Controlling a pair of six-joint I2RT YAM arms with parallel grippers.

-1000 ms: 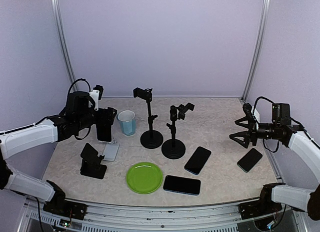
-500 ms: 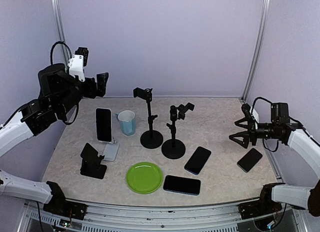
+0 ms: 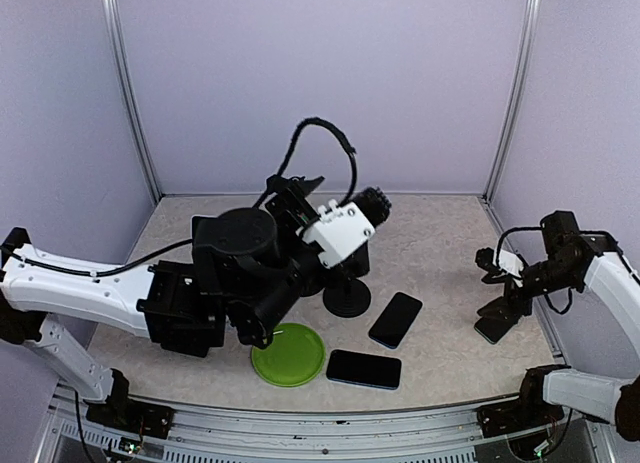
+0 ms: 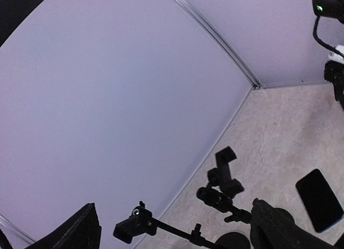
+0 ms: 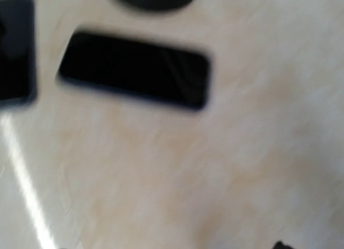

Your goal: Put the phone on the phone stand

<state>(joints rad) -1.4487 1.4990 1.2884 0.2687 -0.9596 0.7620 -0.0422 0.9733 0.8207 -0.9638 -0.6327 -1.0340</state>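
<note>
The left arm lies across the middle of the tabletop, its left fingers spread wide with nothing between them. A phone stand shows its base just behind the green plate. The right fingers stand apart well above a phone lying flat by the right edge, while a second phone and a third phone lie flat toward the front edge.

Enclosure: pale lilac walls on three sides, matte, evenly lit. Aluminium uprights stand in the back corners at 11 and 1 o'clock. Tabletop beige, marbled, faint sheen. Metal rail runs along the near edge at 6 o'clock.
</note>
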